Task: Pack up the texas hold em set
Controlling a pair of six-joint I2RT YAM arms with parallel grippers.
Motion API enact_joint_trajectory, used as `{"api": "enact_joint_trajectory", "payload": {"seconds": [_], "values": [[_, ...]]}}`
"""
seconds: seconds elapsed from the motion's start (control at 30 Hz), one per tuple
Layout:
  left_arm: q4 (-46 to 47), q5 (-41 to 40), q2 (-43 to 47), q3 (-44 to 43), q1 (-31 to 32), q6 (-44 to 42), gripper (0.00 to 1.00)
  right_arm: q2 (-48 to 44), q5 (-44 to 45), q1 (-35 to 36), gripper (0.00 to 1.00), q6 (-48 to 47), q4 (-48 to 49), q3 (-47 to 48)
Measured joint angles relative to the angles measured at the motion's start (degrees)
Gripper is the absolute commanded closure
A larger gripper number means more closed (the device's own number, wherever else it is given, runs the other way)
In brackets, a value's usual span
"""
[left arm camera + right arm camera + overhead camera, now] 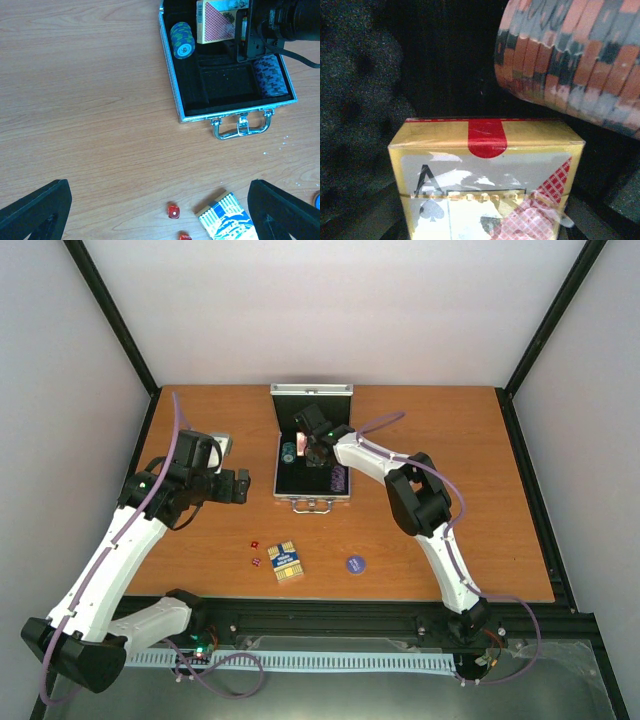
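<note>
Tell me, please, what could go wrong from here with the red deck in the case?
The red deck looks propped on edge in the case, not flat; it may tip or block the lid. The right tool sits close beside the chip row, so withdrawing could nudge chips out of their slot.

Orange-brown wooden table, white walls, black corner posts

The left pincer hangs wide open; the right pincer reaches forward, lowered.
</note>
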State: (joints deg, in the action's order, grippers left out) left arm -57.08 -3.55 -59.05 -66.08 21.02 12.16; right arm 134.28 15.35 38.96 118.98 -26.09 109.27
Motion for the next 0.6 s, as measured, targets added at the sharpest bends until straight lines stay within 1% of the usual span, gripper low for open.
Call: {"api": "enact_joint_trajectory", "payload": {"seconds": [0.03,0.1,0.17,0.43,0.5,0.6], "values": [[0.00,-0.02,0.00,0.00,0.00,0.00,0.01,-0.02,0.00,-0.02,0.18,0.04,0.02,0.00],[0.00,-0.09,0.00,0.00,0.00,-0.02,0.01,0.00,-0.07,-0.04,0.15,0.07,0.04,0.00],[0.00,-0.11,0.00,0.00,0.00,-0.02,0.01,0.00,-0.15,-0.04,0.09,0.04,0.22,0.00],[0.00,-0.17,-0.11,0.00,0.00,-0.02,0.01,-0.02,-0.17,-0.07,0.06,0.04,0.61,0.00],[0.00,-0.24,-0.09,0.00,-0.02,-0.04,0.01,-0.07,-0.15,-0.07,0.01,0.07,0.61,0.00],[0.00,-0.35,-0.11,0.00,0.00,-0.09,0.01,-0.31,-0.13,-0.07,0.00,0.04,0.50,0.00]]}}
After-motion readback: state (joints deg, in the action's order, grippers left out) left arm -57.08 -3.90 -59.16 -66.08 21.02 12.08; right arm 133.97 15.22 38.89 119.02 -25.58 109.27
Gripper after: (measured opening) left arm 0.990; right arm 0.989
